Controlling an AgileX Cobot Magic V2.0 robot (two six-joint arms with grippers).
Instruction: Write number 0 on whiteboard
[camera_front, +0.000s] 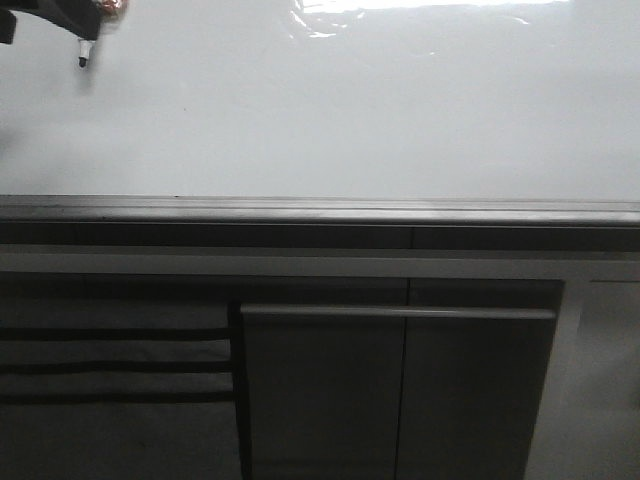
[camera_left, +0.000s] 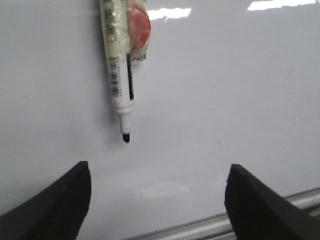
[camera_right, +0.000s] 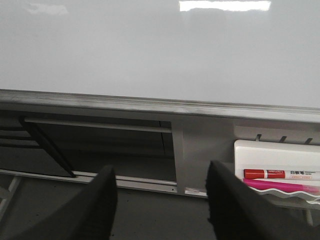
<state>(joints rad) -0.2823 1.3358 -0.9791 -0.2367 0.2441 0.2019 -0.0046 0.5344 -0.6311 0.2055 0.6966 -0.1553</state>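
Note:
The whiteboard (camera_front: 350, 110) is glossy white with glare and fills the upper front view; no number 0 shows on it. A white marker (camera_left: 120, 75) with a black tip (camera_left: 126, 137) is on the whiteboard beside a red piece, apart from my left gripper (camera_left: 157, 167), not held between its fingers, which stand wide open. The tip (camera_front: 82, 58) shows at the board's top left; I cannot tell if it touches. My right gripper (camera_right: 161, 168) is open and empty, below the board's grey frame edge (camera_right: 150, 102).
Grey cabinet panels (camera_front: 400, 390) with a horizontal handle bar stand below the frame edge (camera_front: 320, 210). A white tray (camera_right: 277, 155) under the board at the right holds a red marker (camera_right: 280, 174) and a pink one (camera_right: 280, 185).

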